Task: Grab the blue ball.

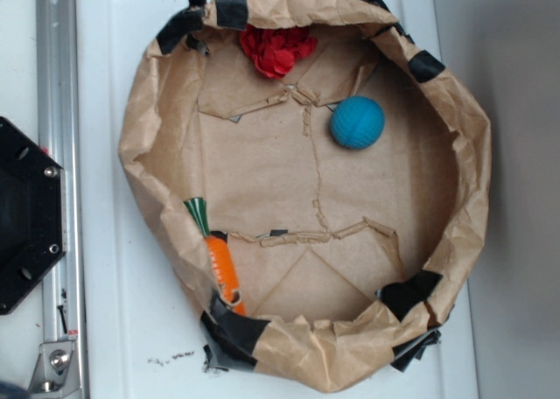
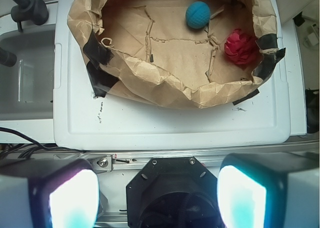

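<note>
We judged that we were at the very start of the task, with the reach not yet begun: the claw (image 2: pixel 157 198) hung with its two glowing pads wide apart and nothing between them, back over the black hexagonal base plate (image 2: pixel 172 188), well short of the paper basin (image 2: pixel 150 73). The blue ball (image 2: pixel 198 14) lay far ahead of the claw and a little to its right, on the basin floor near the far wall, apart from everything else. It was a small teal sphere, rubbery-looking with faint ribbed lines. The basin was crumpled brown paper, its rim patched with black tape (image 2: pixel 97 53), resting on a smooth white lid (image 2: pixel 175 123). A red ruffled wad (image 2: pixel 242 47) sat ahead and further right; a toy carrot (image 1: pixel 223 268) leaned against the basin wall. Next, we thought, the claw had to travel forward over the rim, centre above the ball, and descend with its pads apart, since a round ball could roll off.
</note>
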Controlling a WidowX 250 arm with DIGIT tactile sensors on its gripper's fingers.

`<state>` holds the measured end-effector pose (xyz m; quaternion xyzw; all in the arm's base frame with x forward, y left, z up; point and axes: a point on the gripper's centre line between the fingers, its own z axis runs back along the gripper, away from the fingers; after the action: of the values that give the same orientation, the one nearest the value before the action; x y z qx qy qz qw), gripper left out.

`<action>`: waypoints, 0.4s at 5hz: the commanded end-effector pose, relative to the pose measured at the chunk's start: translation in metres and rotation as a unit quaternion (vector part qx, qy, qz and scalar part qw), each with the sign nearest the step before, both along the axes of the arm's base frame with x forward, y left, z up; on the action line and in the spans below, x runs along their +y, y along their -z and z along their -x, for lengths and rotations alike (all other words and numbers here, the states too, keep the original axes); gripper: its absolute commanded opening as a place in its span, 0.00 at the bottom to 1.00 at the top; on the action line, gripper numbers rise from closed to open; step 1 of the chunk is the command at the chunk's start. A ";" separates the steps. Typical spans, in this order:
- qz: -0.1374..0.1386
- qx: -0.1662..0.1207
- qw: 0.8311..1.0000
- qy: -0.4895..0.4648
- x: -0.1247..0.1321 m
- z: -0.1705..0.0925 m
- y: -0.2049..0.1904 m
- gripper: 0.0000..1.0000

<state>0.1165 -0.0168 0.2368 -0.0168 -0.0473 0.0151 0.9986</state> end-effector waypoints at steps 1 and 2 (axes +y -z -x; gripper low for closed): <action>0.000 0.000 1.000 0.000 0.000 0.000 0.000 1.00; -0.125 0.019 0.992 -0.002 0.023 -0.041 0.014 1.00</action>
<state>0.1558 0.0071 0.2101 0.1026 -0.0111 0.0104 0.9946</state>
